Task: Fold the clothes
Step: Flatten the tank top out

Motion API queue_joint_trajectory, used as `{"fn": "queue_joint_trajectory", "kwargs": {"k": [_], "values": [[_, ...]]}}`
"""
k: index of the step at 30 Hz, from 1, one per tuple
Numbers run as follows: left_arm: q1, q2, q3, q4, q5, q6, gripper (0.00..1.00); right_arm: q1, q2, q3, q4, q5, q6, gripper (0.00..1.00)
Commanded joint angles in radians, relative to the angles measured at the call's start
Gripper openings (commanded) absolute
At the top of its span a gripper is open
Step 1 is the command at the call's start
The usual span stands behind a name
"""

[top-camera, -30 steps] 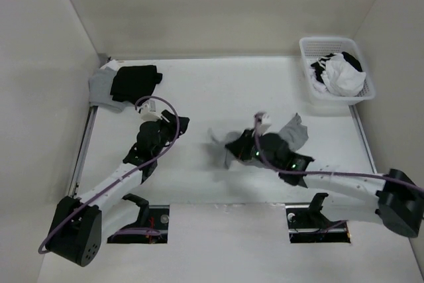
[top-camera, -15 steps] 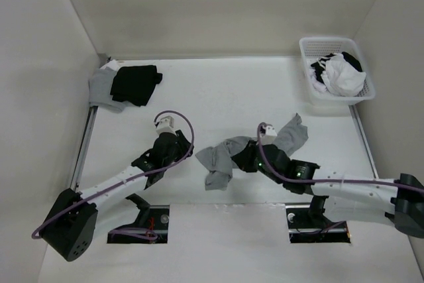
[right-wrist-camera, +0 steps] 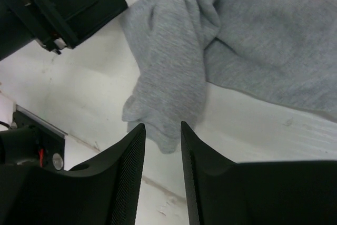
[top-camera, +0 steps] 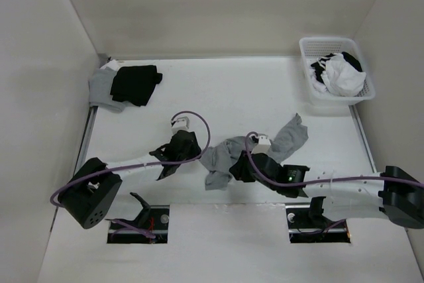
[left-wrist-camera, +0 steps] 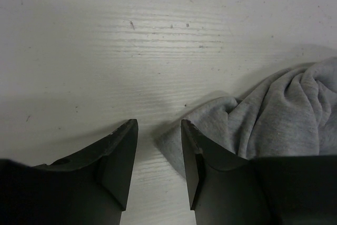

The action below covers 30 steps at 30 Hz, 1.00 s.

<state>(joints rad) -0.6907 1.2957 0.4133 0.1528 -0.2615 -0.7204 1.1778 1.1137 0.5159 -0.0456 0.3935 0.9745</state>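
Observation:
The grey tank top (top-camera: 222, 156) lies crumpled on the white table, one end trailing up to the right (top-camera: 291, 134). My left gripper (top-camera: 196, 156) is low at its left edge. In the left wrist view this gripper (left-wrist-camera: 159, 125) stands part open, and a corner of the tank top (left-wrist-camera: 284, 114) reaches between its fingers, under the right finger (left-wrist-camera: 192, 151). My right gripper (top-camera: 240, 169) is at the garment's near side. In the right wrist view it (right-wrist-camera: 162, 126) is open, with the tank top's bunched end (right-wrist-camera: 168, 77) lying just beyond its tips, not clamped.
A white basket (top-camera: 307, 71) holding white and black garments stands at the back right. A black garment on a light-grey one (top-camera: 132, 83) lies at the back left. Two cut-outs (top-camera: 149, 220) sit at the near edge by the arm bases.
My right gripper brought the tank top down onto the table and opened, letting it go. My left arm swung right and lower, up to the garment's left edge.

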Motion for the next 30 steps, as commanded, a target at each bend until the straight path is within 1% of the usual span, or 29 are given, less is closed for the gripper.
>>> {"fn": "queue_joint_trajectory", "kwargs": {"k": [1,5,11,12,14,18,23,25,26,27,28,30], "values": [[-0.020,0.033,0.028,0.031,0.019,0.026,0.34,-0.002,0.009,-0.030,0.023,0.028,0.058,0.39],[-0.011,0.036,0.024,0.024,0.062,0.027,0.28,-0.046,0.032,-0.053,0.021,0.039,0.090,0.44],[0.004,0.010,0.019,-0.019,0.065,0.039,0.24,-0.131,0.017,-0.077,0.018,0.057,0.098,0.47],[0.003,0.008,0.022,-0.028,0.065,0.042,0.24,-0.145,0.003,-0.085,0.018,0.057,0.101,0.47],[0.004,-0.009,0.027,-0.074,0.051,0.045,0.31,-0.168,-0.040,-0.109,0.007,0.057,0.112,0.49],[0.001,-0.030,0.019,-0.088,0.064,0.053,0.33,-0.188,-0.092,-0.137,-0.036,0.048,0.130,0.50],[-0.011,0.027,0.024,-0.059,0.088,0.053,0.33,-0.204,-0.166,-0.168,-0.128,0.056,0.176,0.51],[-0.010,0.046,0.027,-0.036,0.114,0.058,0.27,-0.217,-0.193,-0.178,-0.166,0.059,0.191,0.51],[-0.007,0.050,0.028,-0.033,0.122,0.059,0.22,-0.223,-0.199,-0.182,-0.178,0.061,0.199,0.51],[-0.003,0.050,0.028,-0.033,0.123,0.059,0.14,-0.238,-0.206,-0.191,-0.195,0.062,0.216,0.51],[-0.002,0.048,0.028,-0.033,0.123,0.059,0.12,-0.241,-0.206,-0.192,-0.197,0.062,0.219,0.51],[0.009,0.016,0.030,-0.036,0.116,0.062,0.04,-0.263,-0.183,-0.189,-0.203,0.055,0.222,0.51]]}}
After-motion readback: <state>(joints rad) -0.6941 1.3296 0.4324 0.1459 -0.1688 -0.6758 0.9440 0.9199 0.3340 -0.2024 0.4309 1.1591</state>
